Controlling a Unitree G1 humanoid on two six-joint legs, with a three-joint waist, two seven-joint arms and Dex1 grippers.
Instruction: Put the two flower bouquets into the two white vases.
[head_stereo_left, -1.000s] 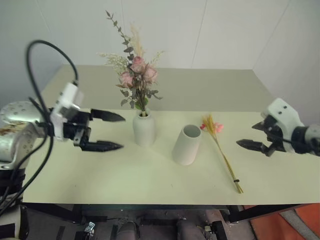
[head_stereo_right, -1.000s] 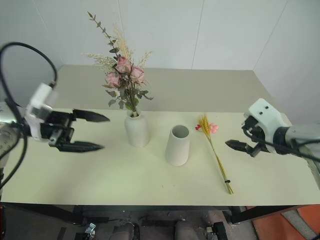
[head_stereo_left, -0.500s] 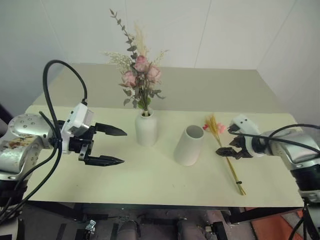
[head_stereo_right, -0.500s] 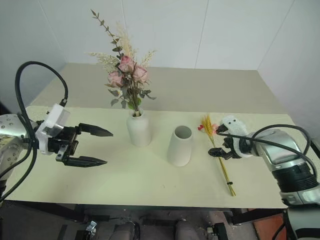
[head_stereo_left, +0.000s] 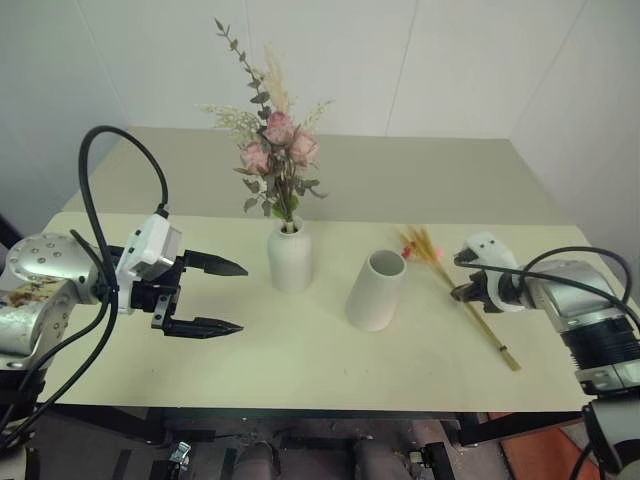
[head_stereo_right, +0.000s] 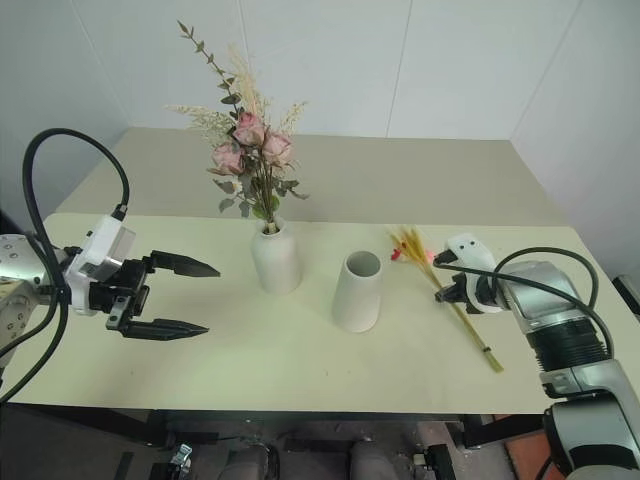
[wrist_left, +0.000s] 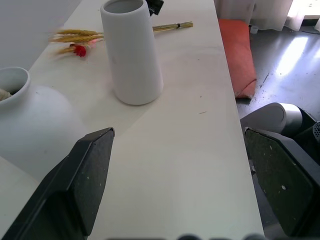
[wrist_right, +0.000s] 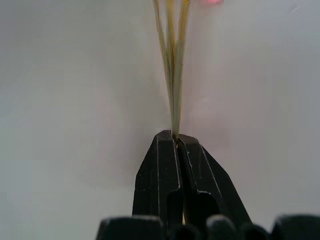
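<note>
Right gripper (head_stereo_left: 462, 291), right of frame: fingers pinched onto the straw-stem bunch (head_stereo_left: 470, 312) mid-stem, on the table (head_stereo_left: 300, 350). Left gripper (head_stereo_left: 222, 297), lower left: jaws wide, empty. Centre: cylinder vase (head_stereo_left: 374, 291) empty. Behind it, bottle vase (head_stereo_left: 288, 257) holds the rose bouquet (head_stereo_left: 275, 150).

I logged the rose bouquet (head_stereo_left: 272, 150) upright in the bottle vase (head_stereo_left: 288, 257); cylinder vase (head_stereo_left: 375, 290) empty mid-table; thin yellow-stemmed bunch (head_stereo_left: 455, 297) lay diagonally toward the right edge.
</note>
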